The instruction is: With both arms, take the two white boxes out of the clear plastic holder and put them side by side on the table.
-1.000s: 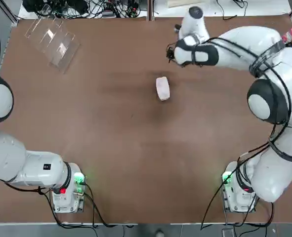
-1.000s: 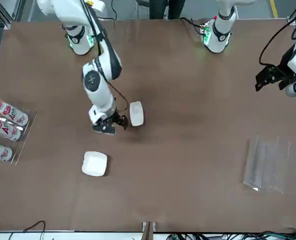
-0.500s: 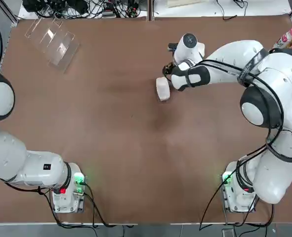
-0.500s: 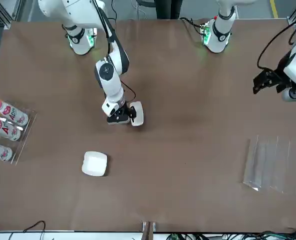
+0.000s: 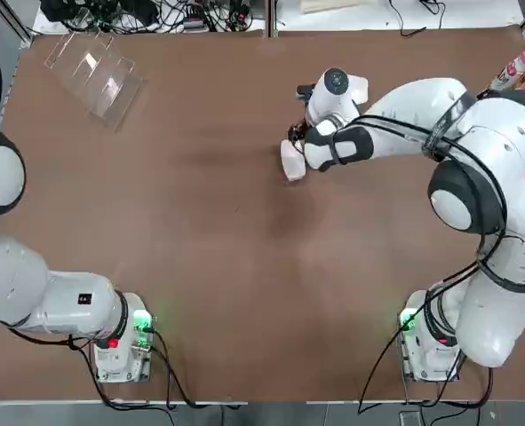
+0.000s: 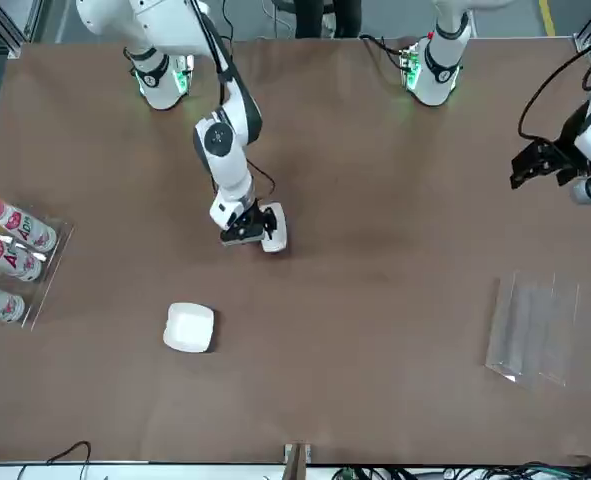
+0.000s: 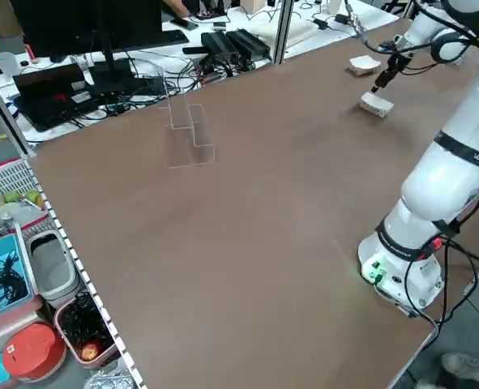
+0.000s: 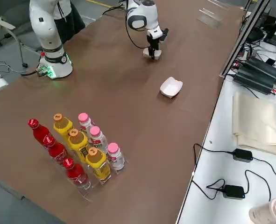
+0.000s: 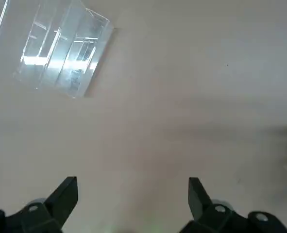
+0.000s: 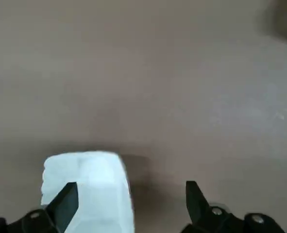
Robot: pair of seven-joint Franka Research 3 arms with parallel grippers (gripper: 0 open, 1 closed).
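One white box [image 5: 290, 166] lies near the table's middle, also seen as the white box [image 6: 273, 227] from across. My right gripper [image 6: 247, 231] is down at it, open. In the right wrist view that box [image 10: 92, 187] sits under the left finger. The other white box [image 6: 189, 327] lies apart toward the far edge, hidden under my right arm from overhead. The clear plastic holder [image 5: 95, 71] stands at the far left corner with nothing in it. My left gripper [image 6: 541, 165] hangs open above the left side, away from everything.
A clear rack of pink-capped bottles [image 6: 5, 262] stands at the table's right edge; more coloured bottles [image 8: 77, 144] show beside it. Cables and power bricks [image 5: 147, 13] lie beyond the far edge. The brown table [image 5: 244, 284] is bare between the arm bases.
My right gripper has swung from the far side of the middle box down to it, but the box is not yet between its fingers. The left arm has barely moved.
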